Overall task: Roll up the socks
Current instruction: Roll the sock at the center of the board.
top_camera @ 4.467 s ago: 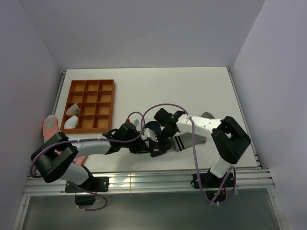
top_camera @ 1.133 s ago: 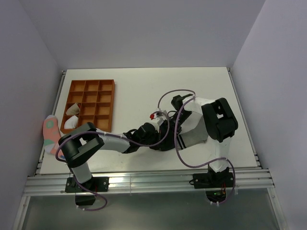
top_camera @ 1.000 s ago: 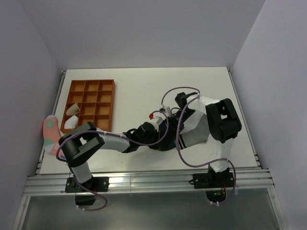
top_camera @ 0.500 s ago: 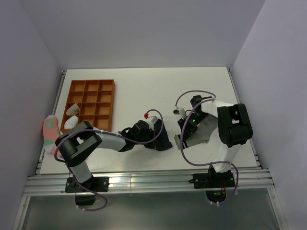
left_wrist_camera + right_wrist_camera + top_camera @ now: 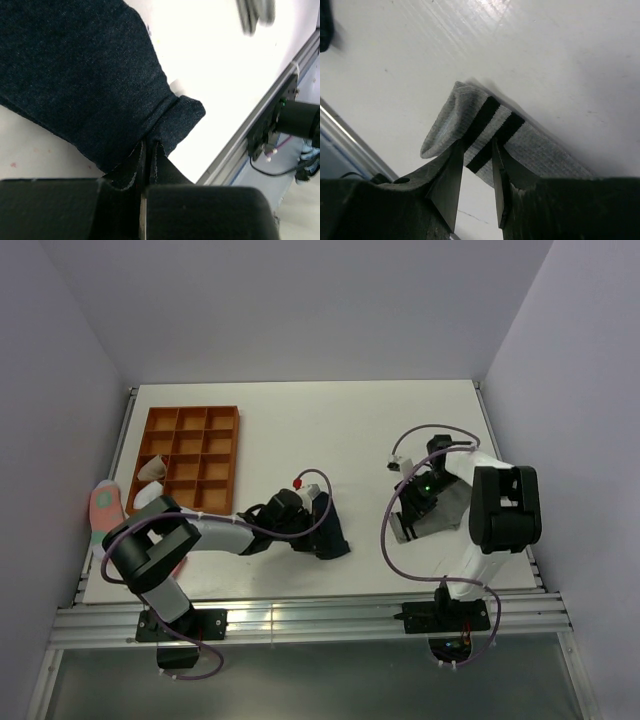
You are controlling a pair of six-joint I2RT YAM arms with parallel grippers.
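Observation:
The dark navy sock [image 5: 333,538] lies bunched on the white table, left of centre near the front. My left gripper [image 5: 314,528] is shut on its edge. In the left wrist view the navy sock [image 5: 90,75] fills the upper left of the frame and a fold is pinched in my left gripper [image 5: 146,150]. The grey sock [image 5: 448,508] lies right of centre. My right gripper [image 5: 410,516] is opening on its dark-striped cuff. In the right wrist view my right gripper [image 5: 477,143] has the cuff of the grey sock [image 5: 537,146] between its parted fingers. The two socks lie apart.
An orange compartment tray [image 5: 222,458] stands at the back left with two pale rolled bundles [image 5: 150,483] in its left cells. A pink sock with a teal spot [image 5: 103,510] hangs at the table's left edge. The metal rail [image 5: 320,615] runs along the front.
The two grippers, close together over both socks a second ago, have drawn apart. The left one moved left with the navy sock, and the right one moved right with the grey sock.

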